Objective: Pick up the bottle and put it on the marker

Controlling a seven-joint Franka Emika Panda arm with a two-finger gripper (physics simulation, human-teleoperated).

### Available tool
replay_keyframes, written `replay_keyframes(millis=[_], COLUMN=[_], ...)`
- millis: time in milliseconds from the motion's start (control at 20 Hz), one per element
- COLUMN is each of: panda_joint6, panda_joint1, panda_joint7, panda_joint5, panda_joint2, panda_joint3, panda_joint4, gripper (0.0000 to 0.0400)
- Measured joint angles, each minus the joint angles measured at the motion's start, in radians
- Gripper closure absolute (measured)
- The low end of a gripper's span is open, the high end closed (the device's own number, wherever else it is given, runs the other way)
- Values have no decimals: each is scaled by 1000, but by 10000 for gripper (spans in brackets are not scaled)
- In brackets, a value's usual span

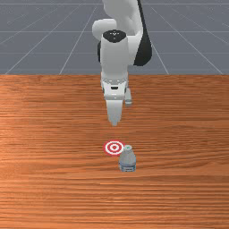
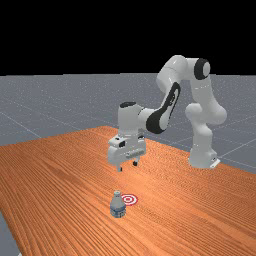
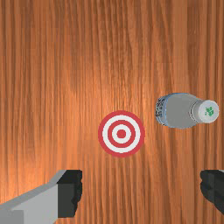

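Note:
High over the table, the gripper hangs open and empty in the far view, on the arm's side of the marker. Two dark fingertips of the gripper stand wide apart in the wrist view, with bare wood between them. The grey bottle with a blue-patterned band low on its body stands upright on the table. A red and white ringed marker lies flat beside the bottle, which is nearer the front camera and a little to the front view's right. A narrow gap separates the marker from the bottle.
The orange-brown wooden table extends on both sides of the marker and bottle. Its back edge runs behind the hand in the front view. The arm's base stands at the far view's right.

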Motion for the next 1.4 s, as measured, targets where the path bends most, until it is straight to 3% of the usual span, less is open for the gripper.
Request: replay_keyframes(millis=[50,100,150,250,300,350,400,500,550,700,900,950,1000,1050,1150,1200,1300,1400], panda_joint6=[-9,-17,5,-12,-28,-26,-12,-16,53,96,-39,-168,-207,-247,-314,-333,-253,-281], panda_joint1=[0,0,0,0,0,0,1,1,0,-1,0,-22,-22,-14,-17,-14,-7,-7], panda_joint7=[0,0,0,0,0,0,6,14,2,1,2,-34,-29,-83,-110,-90,-27,-27], panda_joint5=[0,0,0,0,0,0,1,1,0,1,0,50,45,-1,-5,-3,4,4], panda_joint2=[-5,-11,-51,-64,-61,-61,-65,-67,-92,-146,36,123,184,243,339,368,347,349], panda_joint3=[0,0,0,0,0,0,-1,-2,-1,-1,0,23,22,18,23,19,7,7], panda_joint4=[0,2,-57,-56,-45,-46,-54,-53,-96,-133,175,331,432,533,695,743,688,698], gripper=[157,252,310,367,223,135,82,30,18,4,0,0,0,0,0,0,0,0])
